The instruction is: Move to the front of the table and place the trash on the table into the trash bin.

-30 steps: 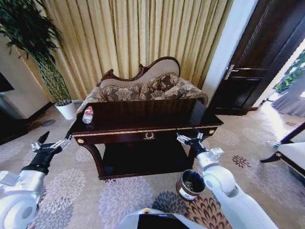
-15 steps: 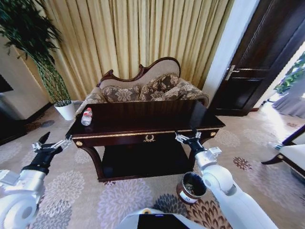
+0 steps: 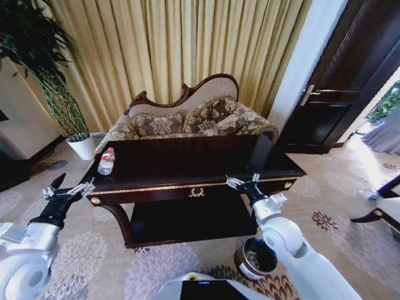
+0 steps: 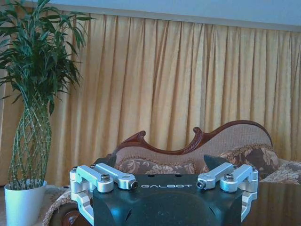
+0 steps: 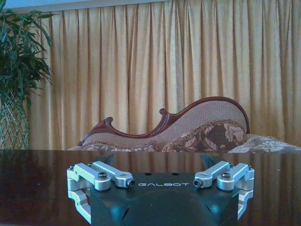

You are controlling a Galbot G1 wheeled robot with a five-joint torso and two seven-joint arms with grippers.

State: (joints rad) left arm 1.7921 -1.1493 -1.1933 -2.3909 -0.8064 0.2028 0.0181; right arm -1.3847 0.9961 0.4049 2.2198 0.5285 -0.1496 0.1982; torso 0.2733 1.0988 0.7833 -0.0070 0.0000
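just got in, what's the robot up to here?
It faces the table, close to its front edge, with nothing in hand. The left gripper is open, held out past the table's left corner. The right gripper is open at the front edge, right of the gold emblem. The bottle lies at the tabletop's left end, untouched. The trash bin sits on the carpet beside the right arm, with some scraps inside.

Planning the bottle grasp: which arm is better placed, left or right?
Left, probably. The bottle lies at the table's left end, close to the left gripper, which hovers open just off that corner. The right gripper, also open, sits at the front edge right of the emblem, farther away.
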